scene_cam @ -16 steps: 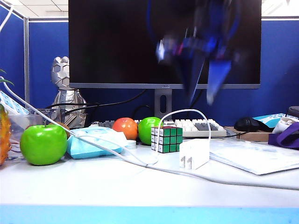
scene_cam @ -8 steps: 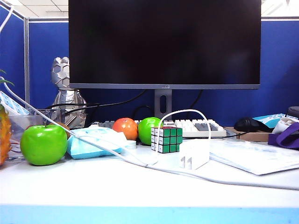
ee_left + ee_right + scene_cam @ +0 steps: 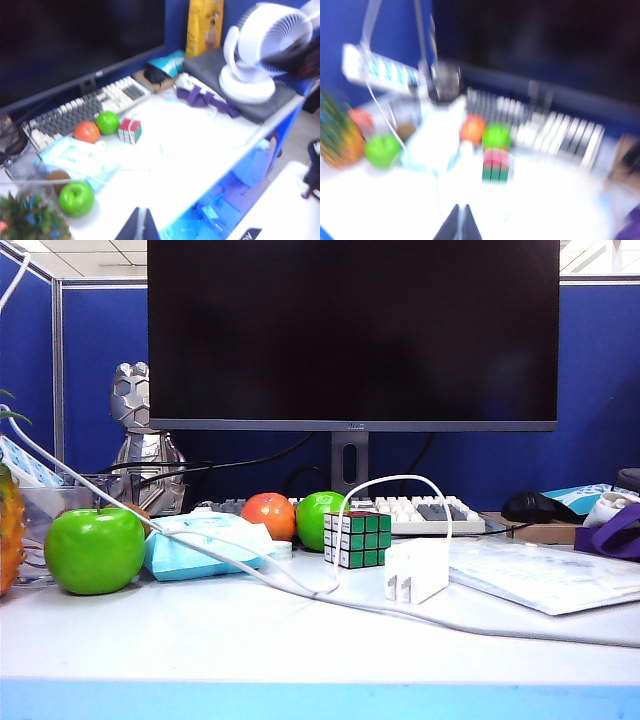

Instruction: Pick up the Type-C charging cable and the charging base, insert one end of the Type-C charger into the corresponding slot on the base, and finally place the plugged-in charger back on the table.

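Observation:
The white charging base (image 3: 416, 570) stands on the table (image 3: 200, 640) just right of a Rubik's cube (image 3: 357, 538). The thin white Type-C charging cable (image 3: 395, 477) arches over the cube and comes down at the base's top; its plug is too small to make out. Neither gripper shows in the exterior view. My left gripper (image 3: 142, 214) is shut and empty, high above the table's front edge. My right gripper (image 3: 461, 209) is shut and empty too, high over the table in a blurred view, with the cube (image 3: 495, 165) ahead of it.
A thick white cable (image 3: 250, 570) runs across the table past a pale blue packet (image 3: 200, 545) and a green apple (image 3: 94, 549). An orange (image 3: 267, 514), another green apple (image 3: 318, 517), a keyboard (image 3: 430, 512) and a monitor stand behind. A clear sleeve (image 3: 550, 575) lies right.
A blurred blue arm that hung in front of the monitor a second ago has gone up out of the exterior view. The base, cable and cube have not moved.

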Robot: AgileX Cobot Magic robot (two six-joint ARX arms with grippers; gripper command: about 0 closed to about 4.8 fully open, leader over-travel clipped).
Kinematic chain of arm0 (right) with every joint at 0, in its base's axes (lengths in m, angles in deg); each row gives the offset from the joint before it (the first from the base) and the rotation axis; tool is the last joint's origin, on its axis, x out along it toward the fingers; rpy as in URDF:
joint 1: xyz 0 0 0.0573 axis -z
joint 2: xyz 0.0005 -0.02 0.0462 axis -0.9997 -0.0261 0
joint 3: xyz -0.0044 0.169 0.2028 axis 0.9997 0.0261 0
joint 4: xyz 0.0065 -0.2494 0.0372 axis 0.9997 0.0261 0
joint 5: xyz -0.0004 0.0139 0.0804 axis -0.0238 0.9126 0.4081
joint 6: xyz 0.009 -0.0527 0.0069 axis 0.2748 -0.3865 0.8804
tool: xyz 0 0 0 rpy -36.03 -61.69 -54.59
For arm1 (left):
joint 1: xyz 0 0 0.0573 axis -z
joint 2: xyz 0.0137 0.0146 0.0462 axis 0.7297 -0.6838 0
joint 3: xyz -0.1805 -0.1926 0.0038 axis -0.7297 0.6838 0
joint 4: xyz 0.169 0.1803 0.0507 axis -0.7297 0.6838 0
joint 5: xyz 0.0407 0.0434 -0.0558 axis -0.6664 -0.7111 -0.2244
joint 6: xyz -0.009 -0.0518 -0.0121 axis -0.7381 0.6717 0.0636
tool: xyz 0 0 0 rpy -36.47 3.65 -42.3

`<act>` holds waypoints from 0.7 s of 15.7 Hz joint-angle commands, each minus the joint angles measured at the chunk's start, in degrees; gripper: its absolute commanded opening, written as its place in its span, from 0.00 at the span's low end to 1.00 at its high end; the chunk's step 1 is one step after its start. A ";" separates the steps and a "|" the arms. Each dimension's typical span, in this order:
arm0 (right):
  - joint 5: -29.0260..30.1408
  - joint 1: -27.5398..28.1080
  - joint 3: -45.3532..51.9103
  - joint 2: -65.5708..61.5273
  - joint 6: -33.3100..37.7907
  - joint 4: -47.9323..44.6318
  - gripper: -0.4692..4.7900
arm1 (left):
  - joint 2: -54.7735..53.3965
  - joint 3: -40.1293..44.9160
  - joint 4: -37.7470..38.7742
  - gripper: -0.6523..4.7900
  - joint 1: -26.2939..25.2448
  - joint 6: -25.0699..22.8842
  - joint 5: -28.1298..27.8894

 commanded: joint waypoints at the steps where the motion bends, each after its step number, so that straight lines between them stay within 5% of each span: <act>1: -2.03 0.07 13.66 4.94 2.25 -11.96 0.09 | 4.76 5.68 -0.85 0.11 -0.02 -0.35 -0.22; 5: -8.52 0.04 28.24 10.51 8.24 -15.02 0.09 | 14.38 24.37 -10.82 0.11 -0.02 0.11 -1.57; 11: -13.57 0.02 40.63 19.63 8.61 -13.86 0.09 | 20.90 60.72 -46.25 0.11 0.00 6.95 2.58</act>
